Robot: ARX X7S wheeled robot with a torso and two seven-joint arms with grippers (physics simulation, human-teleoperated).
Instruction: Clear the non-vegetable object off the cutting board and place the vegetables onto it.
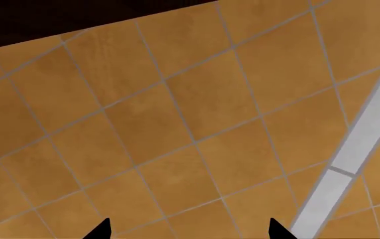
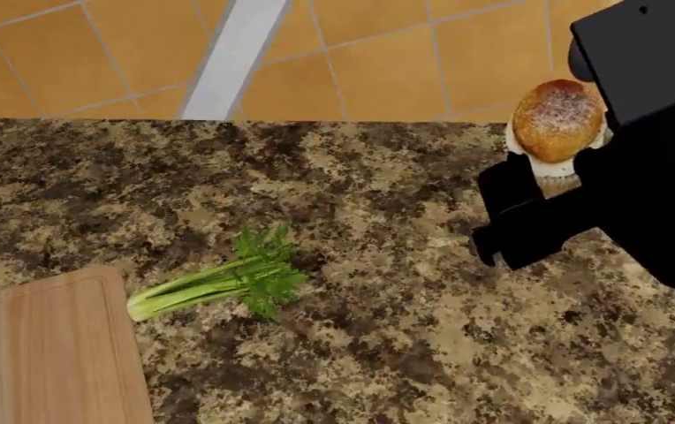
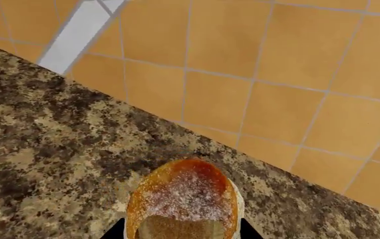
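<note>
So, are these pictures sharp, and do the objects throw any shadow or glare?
Head view: sharp, flat light; the pale green leafy celery stalk throws almost no shadow on the speckled granite counter, and the black right arm shows no detail. Right wrist view: the sugar-dusted golden-brown cupcake is cut by the frame edge, without glare. Left wrist view: orange floor tiles, evenly lit.

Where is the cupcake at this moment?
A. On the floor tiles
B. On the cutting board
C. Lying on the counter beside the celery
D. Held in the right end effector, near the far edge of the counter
D: the cupcake sits between the fingers of the right end effector, away from the cutting board and the celery.
</note>
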